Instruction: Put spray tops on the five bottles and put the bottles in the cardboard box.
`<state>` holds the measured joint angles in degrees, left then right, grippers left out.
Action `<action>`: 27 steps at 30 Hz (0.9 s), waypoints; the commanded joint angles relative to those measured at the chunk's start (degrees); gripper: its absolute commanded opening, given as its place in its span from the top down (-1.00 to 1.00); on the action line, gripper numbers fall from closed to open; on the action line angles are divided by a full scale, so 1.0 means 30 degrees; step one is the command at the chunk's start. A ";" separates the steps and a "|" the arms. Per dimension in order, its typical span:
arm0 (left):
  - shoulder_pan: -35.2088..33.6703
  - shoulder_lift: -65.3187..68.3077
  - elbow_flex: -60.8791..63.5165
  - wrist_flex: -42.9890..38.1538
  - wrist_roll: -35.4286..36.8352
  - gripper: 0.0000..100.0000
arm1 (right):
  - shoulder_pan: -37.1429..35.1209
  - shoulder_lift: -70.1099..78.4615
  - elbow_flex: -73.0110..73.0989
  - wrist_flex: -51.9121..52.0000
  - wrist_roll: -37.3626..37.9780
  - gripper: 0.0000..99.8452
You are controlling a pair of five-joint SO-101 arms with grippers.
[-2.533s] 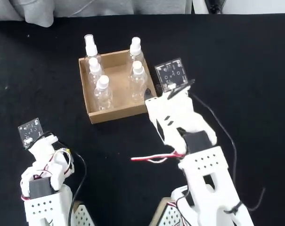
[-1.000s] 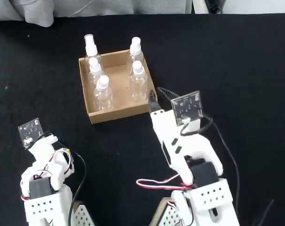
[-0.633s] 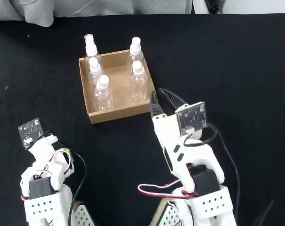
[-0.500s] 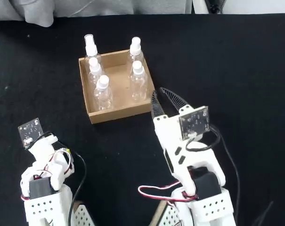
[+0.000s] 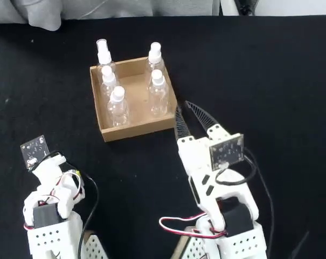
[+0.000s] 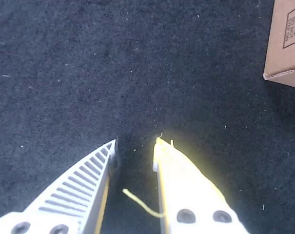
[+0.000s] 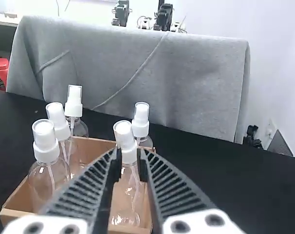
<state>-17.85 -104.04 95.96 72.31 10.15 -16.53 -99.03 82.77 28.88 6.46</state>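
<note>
1. High view: the right arm has drawn back from the cardboard box (image 5: 136, 131) toward its own base. The right hand (image 5: 182, 107), which was earlier at the box's near right corner, now hangs just off that corner above the bare tabletop (image 5: 270, 81), with its fingers closed and empty. The left arm (image 5: 49, 186) has kept its place. All five bottles (image 5: 117, 105) wear white spray tops (image 5: 118, 93) and stand in the box, so the task looks finished and this retreat reads as parking. The two rear bottles overlap the far wall, so where their bases sit is hard to make out.

2. Left wrist view: the left hand (image 6: 136, 144) points down at the tabletop with its fingers a little apart and nothing between them. One corner of the cardboard box (image 6: 286, 48) is cut off at the picture's edge, well apart from the hand.

3. Right wrist view: the right hand (image 7: 127, 156) faces the box with its fingers closed, pinching nothing. The bottles stand beyond it. The fingers cover part of one bottle and most of the box's near wall. A grey cloth (image 7: 186, 73) hangs behind.
</note>
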 commanded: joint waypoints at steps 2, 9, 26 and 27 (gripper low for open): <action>0.0073 -0.0117 0.0484 0.0117 -0.0059 0.77 | 0.0557 -0.1685 0.0220 -0.0615 0.0000 0.97; 0.0073 -0.0117 0.0484 0.0117 -0.0059 0.77 | 0.0557 -0.3150 0.0571 -0.0645 0.0000 0.97; 0.0073 -0.0117 0.0484 0.0117 -0.0059 0.77 | 0.0557 -0.3209 -0.1070 -0.0674 0.0000 0.97; 0.0073 -0.0117 0.0484 0.0117 -0.0059 0.77 | 0.0527 -0.3209 -0.1128 -0.0674 0.0000 0.97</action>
<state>-17.85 -104.04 95.96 72.31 10.15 -16.53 -102.99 84.35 28.88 6.46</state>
